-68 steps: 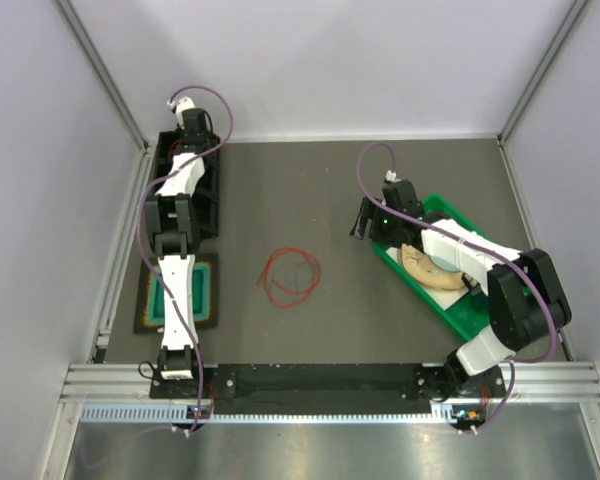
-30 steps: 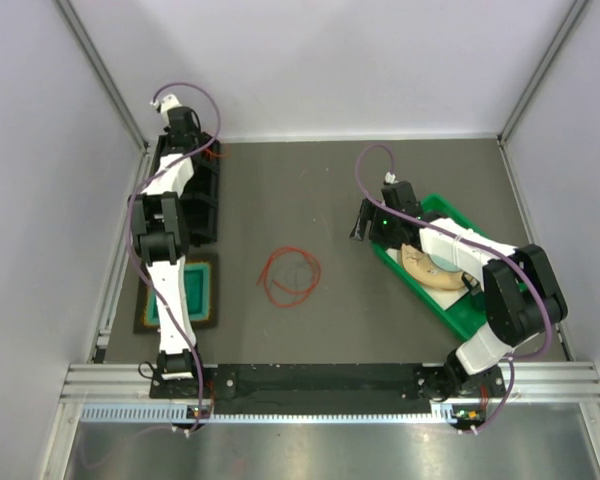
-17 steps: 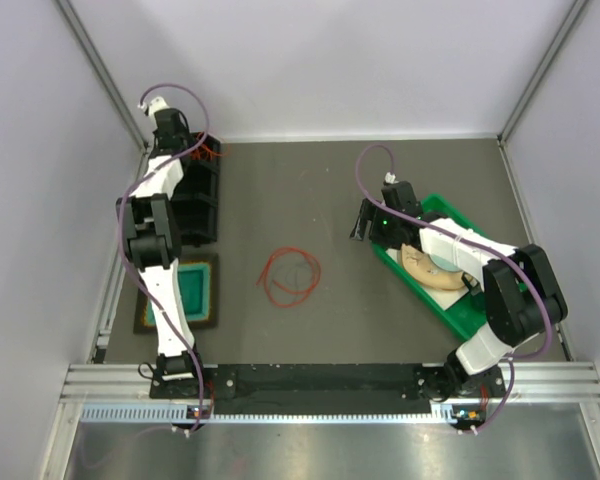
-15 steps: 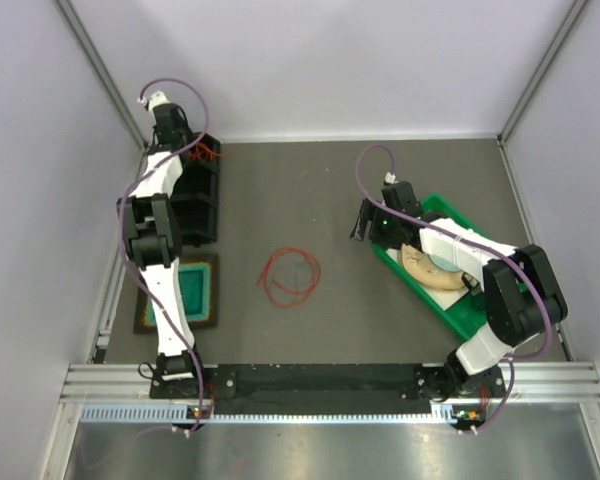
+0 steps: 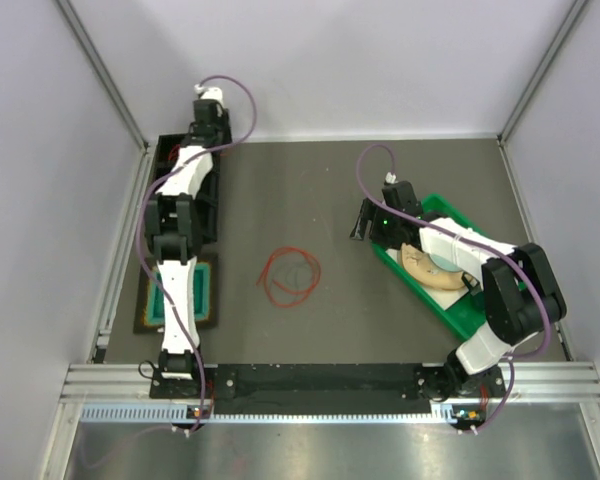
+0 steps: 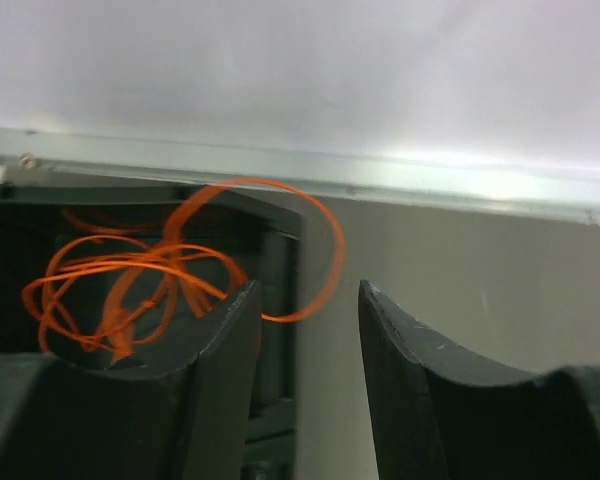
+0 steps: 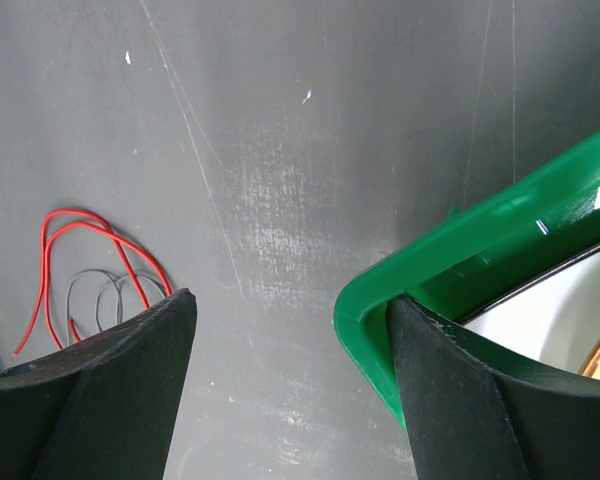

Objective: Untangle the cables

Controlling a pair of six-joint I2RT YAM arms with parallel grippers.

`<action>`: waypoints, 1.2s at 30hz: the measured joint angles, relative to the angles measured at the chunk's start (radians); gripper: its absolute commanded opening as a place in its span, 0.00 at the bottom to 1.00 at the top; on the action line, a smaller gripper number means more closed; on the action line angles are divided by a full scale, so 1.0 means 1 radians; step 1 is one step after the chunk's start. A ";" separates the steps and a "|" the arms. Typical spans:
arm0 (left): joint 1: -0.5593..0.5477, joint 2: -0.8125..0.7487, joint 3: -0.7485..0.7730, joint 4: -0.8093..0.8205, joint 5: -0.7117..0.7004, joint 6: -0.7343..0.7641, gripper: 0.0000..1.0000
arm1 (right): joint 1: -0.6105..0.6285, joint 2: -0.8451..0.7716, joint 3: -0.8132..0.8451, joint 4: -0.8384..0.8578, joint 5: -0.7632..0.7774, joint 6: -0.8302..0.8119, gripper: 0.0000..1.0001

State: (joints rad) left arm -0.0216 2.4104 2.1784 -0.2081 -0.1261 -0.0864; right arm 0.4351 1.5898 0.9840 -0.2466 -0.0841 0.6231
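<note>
A loose bundle of red cables (image 5: pixel 289 276) with one thin dark cord lies mid-table. It also shows in the right wrist view as red loops (image 7: pixel 85 240) around a grey cord (image 7: pixel 102 296). A second tangle of orange cables (image 6: pixel 130 280) sits in a black bin (image 6: pixel 20 240), with one loop (image 6: pixel 325 250) hanging out over the bin's edge. My left gripper (image 6: pixel 305 310) is open and empty just short of that loop, at the table's back left (image 5: pixel 209 128). My right gripper (image 7: pixel 290 300) is open and empty, with its right finger over the green tray's corner.
A green tray (image 5: pixel 442 213) with a white plate and a tan object stands at the right, its corner (image 7: pixel 380 290) between my right fingers. The black bin (image 5: pixel 210 205) runs along the left side. A teal pad (image 5: pixel 199 290) lies near the left arm. A metal rail (image 6: pixel 430 185) lines the back wall.
My left arm has swung from the far back-left corner to the right, and now covers the orange cables in the bin. The right arm and the table cables have not moved.
</note>
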 measured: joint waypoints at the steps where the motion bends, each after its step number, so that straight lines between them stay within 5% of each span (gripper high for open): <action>1: -0.022 0.006 0.002 -0.003 -0.016 0.035 0.50 | 0.000 0.001 0.000 0.000 0.000 0.000 0.75; 9: -0.135 0.076 0.028 -0.018 -0.080 0.192 0.50 | -0.002 0.006 0.002 0.000 -0.001 0.002 0.75; 36: -0.119 0.201 0.069 0.075 -0.188 0.246 0.53 | -0.002 0.010 0.005 -0.005 -0.001 0.003 0.75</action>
State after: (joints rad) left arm -0.1402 2.6118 2.2478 -0.1329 -0.3138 0.1596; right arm 0.4335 1.5993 0.9894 -0.2520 -0.0849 0.6258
